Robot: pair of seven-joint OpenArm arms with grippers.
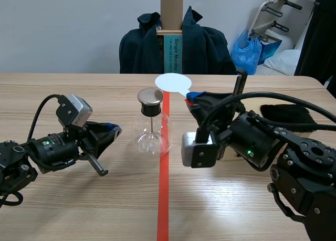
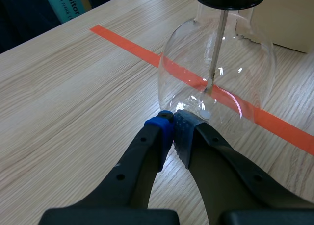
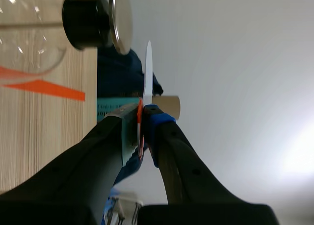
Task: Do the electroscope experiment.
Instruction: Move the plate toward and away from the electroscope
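The glass electroscope flask [image 1: 151, 129] stands mid-tabletop [image 1: 79, 209]. The left pincer [image 1: 113, 129] lies closed on nothing, its tips raised a little short of the flask. The right pincer [image 1: 193, 97] is clamped on a white disc [image 1: 172, 82], held raised near the flask's metal cap [image 1: 150, 96].

Top of flask [image 2: 245, 58] cut off, disc [image 3: 148, 73] handle mostly hidden between right fingers [image 3: 164, 141]

The table [image 1: 79, 209] is of light wood, and an orange-red tape line [image 1: 164, 199] runs along its middle. A glass electroscope flask [image 1: 151, 131] stands upright on it, at this line. A black cloth [image 1: 286, 114] lies flat near the right edge.
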